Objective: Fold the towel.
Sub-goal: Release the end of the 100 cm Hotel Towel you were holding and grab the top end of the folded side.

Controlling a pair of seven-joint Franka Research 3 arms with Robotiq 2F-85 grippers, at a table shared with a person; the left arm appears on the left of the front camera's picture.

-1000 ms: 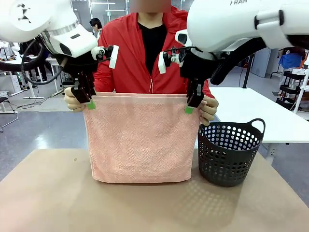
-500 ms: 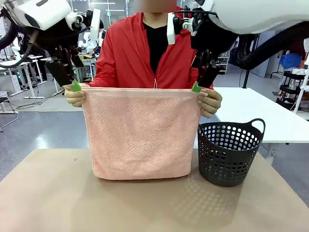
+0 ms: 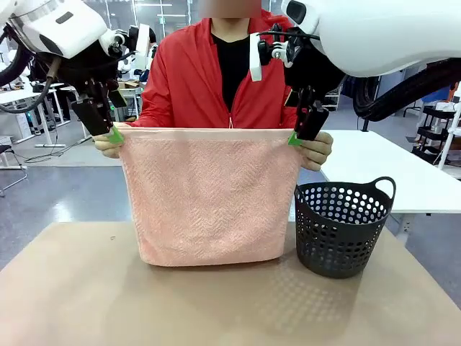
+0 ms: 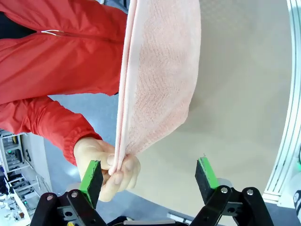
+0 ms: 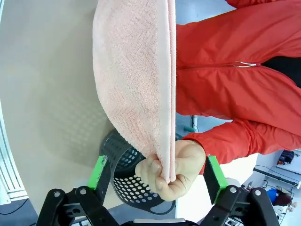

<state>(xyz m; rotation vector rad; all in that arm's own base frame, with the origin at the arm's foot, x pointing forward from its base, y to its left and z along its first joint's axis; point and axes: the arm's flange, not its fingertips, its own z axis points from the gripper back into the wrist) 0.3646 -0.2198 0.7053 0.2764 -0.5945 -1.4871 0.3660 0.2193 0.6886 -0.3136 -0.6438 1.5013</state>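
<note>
At the frame's centre, the towel (image 3: 209, 194) was held hanging by a person's hands (image 3: 318, 151). Soft and limp, it was judged best pinched at its top corners, where the left gripper (image 4: 148, 173) and right gripper (image 5: 155, 170) were spread wide.

You lose the person (image 3: 191, 86) from the waist down behind the towel (image 3: 209, 194), and both wrist views cut that towel off at their top edge.
</note>
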